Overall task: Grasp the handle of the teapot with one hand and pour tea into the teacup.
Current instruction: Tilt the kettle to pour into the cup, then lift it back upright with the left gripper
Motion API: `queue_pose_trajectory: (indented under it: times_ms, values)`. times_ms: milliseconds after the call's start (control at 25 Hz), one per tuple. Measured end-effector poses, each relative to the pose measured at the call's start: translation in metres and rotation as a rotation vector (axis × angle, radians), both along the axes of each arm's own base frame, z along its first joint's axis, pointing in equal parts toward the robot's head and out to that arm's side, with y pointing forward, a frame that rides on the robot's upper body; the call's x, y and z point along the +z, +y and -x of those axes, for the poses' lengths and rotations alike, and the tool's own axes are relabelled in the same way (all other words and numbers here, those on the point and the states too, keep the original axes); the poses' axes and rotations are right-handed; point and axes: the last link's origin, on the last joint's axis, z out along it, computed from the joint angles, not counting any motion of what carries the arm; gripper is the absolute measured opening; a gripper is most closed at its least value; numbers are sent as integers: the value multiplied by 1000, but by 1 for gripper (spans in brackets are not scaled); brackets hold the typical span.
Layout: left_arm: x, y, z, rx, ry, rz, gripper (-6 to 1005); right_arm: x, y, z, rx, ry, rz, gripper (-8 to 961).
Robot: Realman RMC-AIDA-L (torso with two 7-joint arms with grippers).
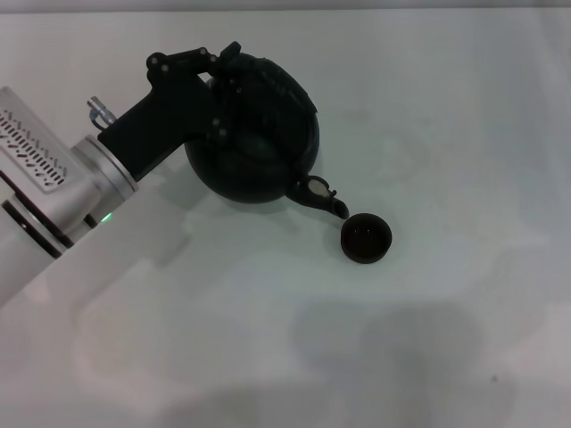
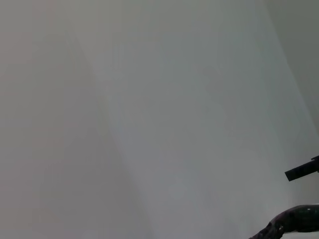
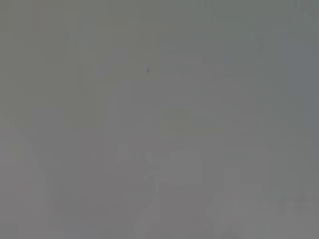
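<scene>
On the white tabletop (image 1: 464,107), nearest the robot in the head view, the teacup (image 1: 366,239) stands upright, a tiny round dark cup with its mouth open to the camera. Just beyond it and to its left hangs the spout (image 1: 319,193) of the teapot (image 1: 259,147), angled downward so that its tip sits right at the cup's far-left rim, touching or almost touching it; which of the two cannot be told. The teapot, round and matte black, is tipped toward the cup, its belly casting a soft shadow on the table beneath. Farther back, the left gripper (image 1: 217,87) closes on the handle (image 1: 234,55) at the top of the pot, its dark fingers clasped around the arched bail, with the silver forearm running off toward the left edge and a small green light glowing on the wrist. The left wrist view shows mostly bare white surface, with a sliver of dark curved material at one corner. The right gripper appears in no view; its wrist camera shows only a plain grey field.
</scene>
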Motion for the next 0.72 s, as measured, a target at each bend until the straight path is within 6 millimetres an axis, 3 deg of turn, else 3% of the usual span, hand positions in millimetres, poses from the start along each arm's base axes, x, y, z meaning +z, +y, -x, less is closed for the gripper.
queue_pose_trajectory:
  times_ms: [720]
  values:
    - [-5, 2, -6, -44, 62, -41, 106, 0, -1, 0, -1, 22, -6, 840]
